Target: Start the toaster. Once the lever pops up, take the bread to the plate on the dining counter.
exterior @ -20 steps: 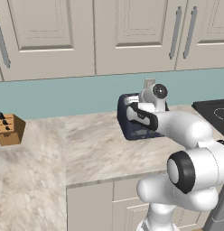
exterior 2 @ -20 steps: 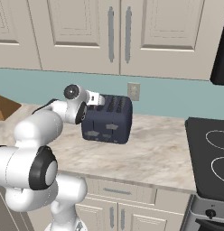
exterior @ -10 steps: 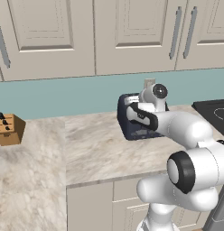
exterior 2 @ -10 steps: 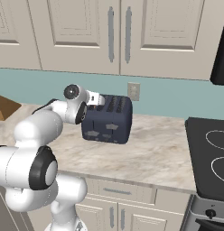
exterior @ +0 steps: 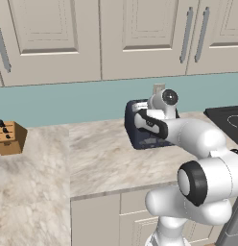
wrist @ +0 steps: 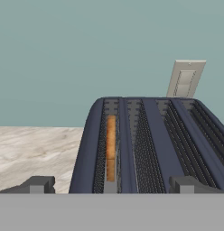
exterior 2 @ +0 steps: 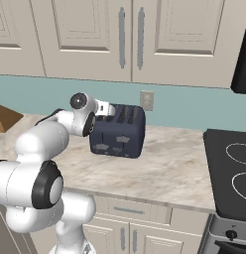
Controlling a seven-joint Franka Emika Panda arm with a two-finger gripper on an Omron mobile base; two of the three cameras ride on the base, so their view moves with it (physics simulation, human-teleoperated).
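The marbled kitchen counter [exterior 2: 159, 168] is running across the middle of both base views. The dark navy four-slot toaster [exterior 2: 117, 131] is standing on it near the centre of the right base view, below a wall outlet [wrist: 186, 79]. The gripper [wrist: 111, 186] is hovering with its fingers spread wide, just above the toaster's left end. The bread [wrist: 110, 146] is sitting down in the leftmost slot, at the hand view's centre.

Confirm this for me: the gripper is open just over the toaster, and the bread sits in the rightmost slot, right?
Not quite. In the hand view the bread stands in the leftmost slot of the toaster, not the rightmost. The rest holds: the gripper is open over the toaster.
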